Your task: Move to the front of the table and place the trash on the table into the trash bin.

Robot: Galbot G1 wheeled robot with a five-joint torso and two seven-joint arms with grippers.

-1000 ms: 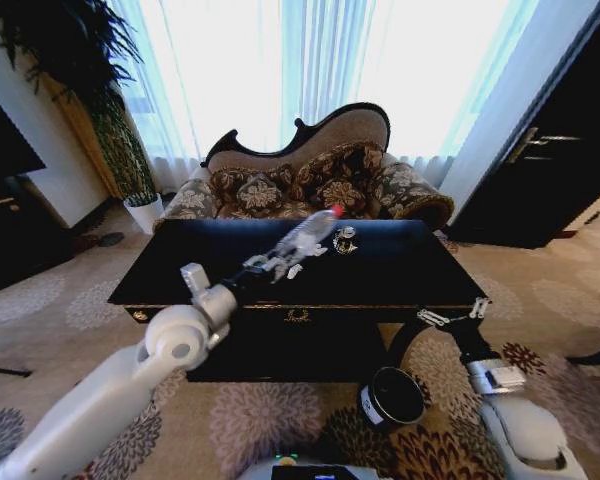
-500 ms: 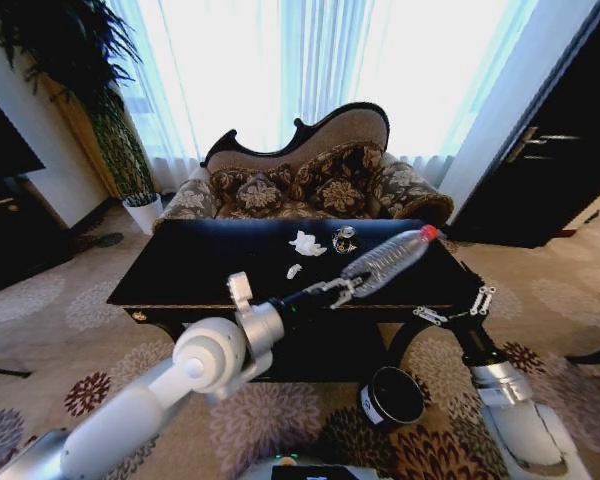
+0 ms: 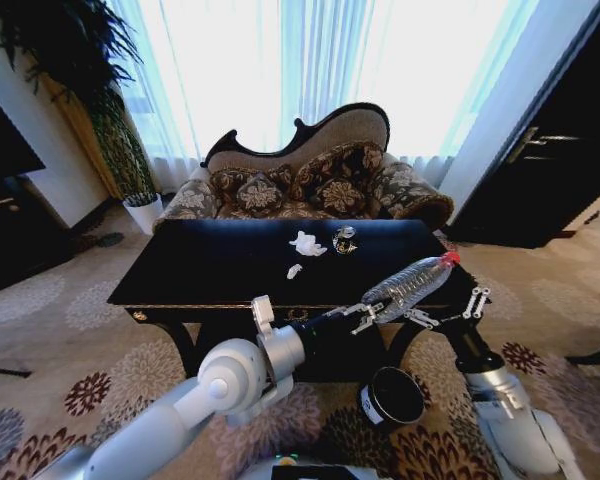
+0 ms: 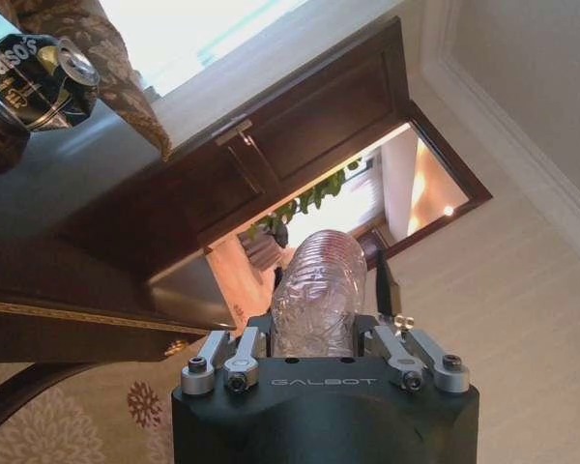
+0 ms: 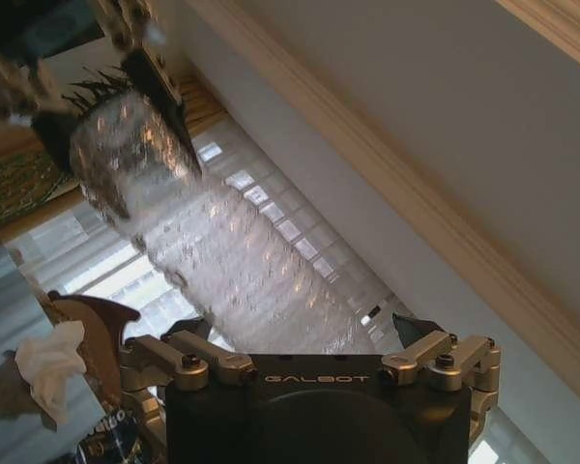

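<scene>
Left claw (image 3: 368, 312) is pinching a clear plastic bottle (image 3: 410, 280) at the desk's (image 3: 210, 270) four o'clock corner, above the trash bin (image 3: 392, 397). Right claw (image 3: 448, 310) is spreading beside it. Paper wads (image 3: 305, 244) are lying near the desk's twelve o'clock edge.

A clear plastic bottle (image 5: 222, 251) lies between the right tool's (image 5: 309, 338) spread fingers.

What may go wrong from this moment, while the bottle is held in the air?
1. The left hand grips the bottle near its bottom end, so the long body sticks out and might slip or twist.
2. The open right hand is very close to the bottle; they might collide.
3. The trash bin is small, so a dropped bottle might miss it.
</scene>
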